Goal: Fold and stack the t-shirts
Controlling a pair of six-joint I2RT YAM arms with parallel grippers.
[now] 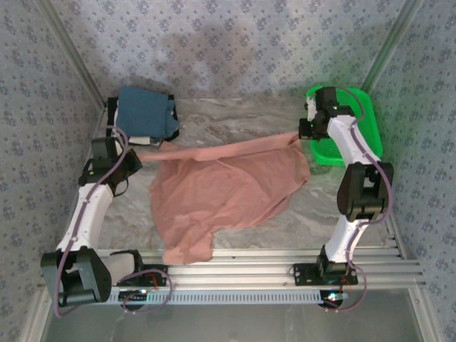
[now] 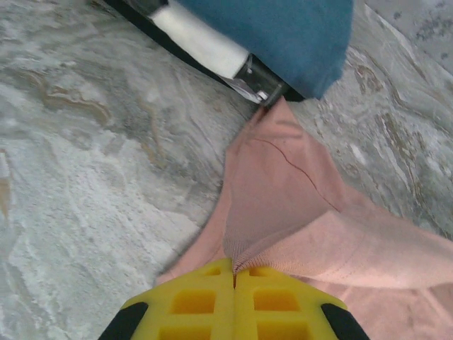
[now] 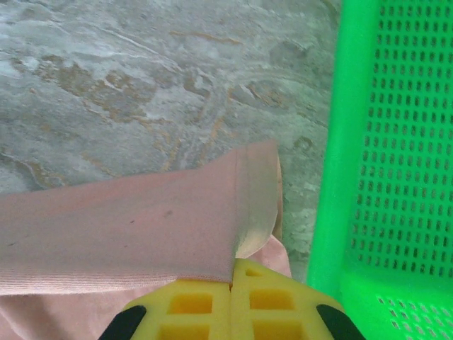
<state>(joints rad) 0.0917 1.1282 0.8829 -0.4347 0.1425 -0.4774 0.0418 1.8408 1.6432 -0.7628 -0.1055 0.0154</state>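
The pink shirt [image 1: 228, 189] lies on the table [image 1: 242, 125], its far edge taut between the left gripper [image 1: 137, 158], pinched on one end, and the right gripper [image 1: 301, 134], clamped on the other. The left wrist view reveals white and black layers under the far-left blue shirt [image 2: 283, 35]. The right wrist view shows the mesh of the basket [image 3: 396, 142] just right of the cloth.
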